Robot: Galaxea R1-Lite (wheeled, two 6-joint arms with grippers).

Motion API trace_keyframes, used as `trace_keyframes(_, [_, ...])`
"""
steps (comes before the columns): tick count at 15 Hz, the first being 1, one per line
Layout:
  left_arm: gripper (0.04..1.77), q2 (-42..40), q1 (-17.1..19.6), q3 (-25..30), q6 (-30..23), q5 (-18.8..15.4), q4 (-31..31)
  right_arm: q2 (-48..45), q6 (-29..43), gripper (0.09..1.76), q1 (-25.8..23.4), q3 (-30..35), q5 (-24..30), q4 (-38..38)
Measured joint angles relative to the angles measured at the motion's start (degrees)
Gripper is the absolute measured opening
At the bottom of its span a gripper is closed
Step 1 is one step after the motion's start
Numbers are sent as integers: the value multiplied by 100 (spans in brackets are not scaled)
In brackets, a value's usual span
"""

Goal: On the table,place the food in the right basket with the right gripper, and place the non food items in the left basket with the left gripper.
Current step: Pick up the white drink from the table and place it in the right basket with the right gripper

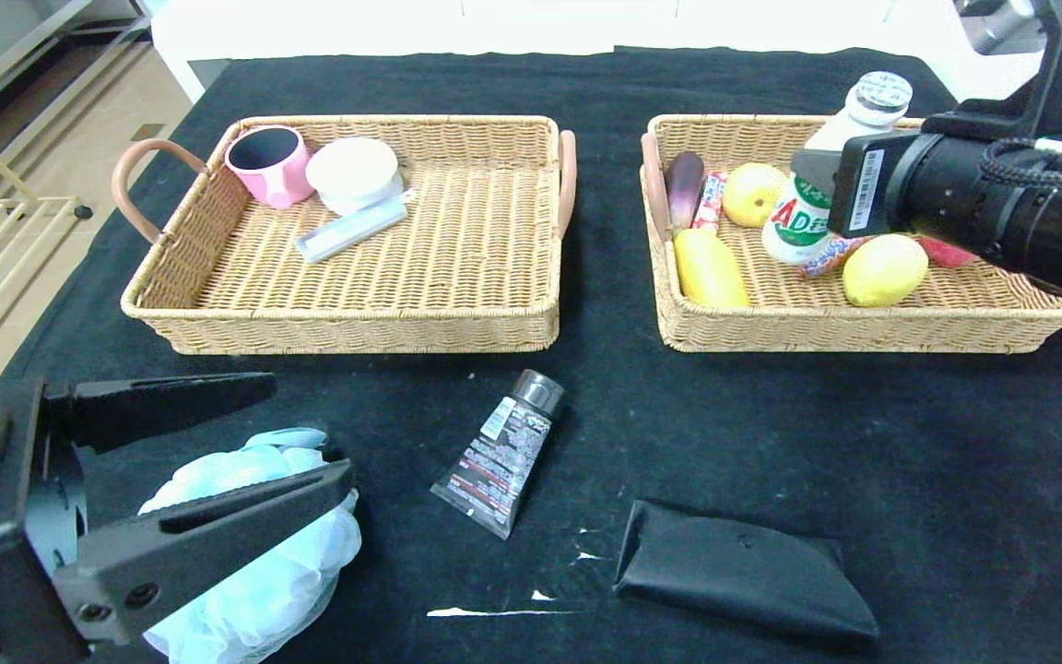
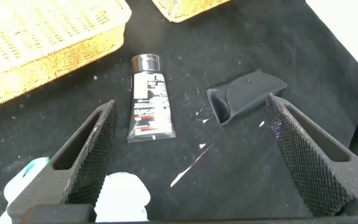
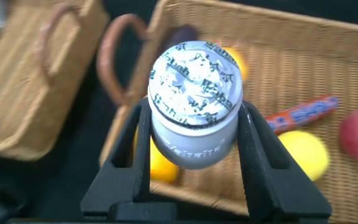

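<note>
right claw [image 3: 194,134] pinches the drink bottle [image 1: 812,198] over the right basket [image 1: 863,323]; left claw [image 2: 188,155] spread wide.

Black arms; textured black fingers [image 2: 95,152]; braided cable [image 1: 1029,157].

Bright even light, soft shadows, right wrist view's background blurred

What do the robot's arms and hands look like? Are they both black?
Yes, both are black. The left end effector has two long flat fingers with bumpy, diamond-patterned pads and bolts near the base. The right end effector has smooth angular fingers on a round, tube-shaped arm with a braided black cable and a white barcode sticker.
</note>
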Motion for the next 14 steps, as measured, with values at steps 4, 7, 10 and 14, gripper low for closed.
trace_keyframes(4, [172,-41,-4,-18,0,-2,2,436,7,87,-783,-474,-5,-43])
trace_keyframes(7, [172,-57,-4,-18,0,-5,5,769,33,87,-1143,-811,0,-78])
trace_keyframes(10, [172,-52,-4,-10,-2,-5,6,1097,236,87,-1342,-1100,2,-168])
trace_keyframes(14, [172,-52,-4,-5,0,-2,6,1442,492,87,-1485,-1295,0,-218])
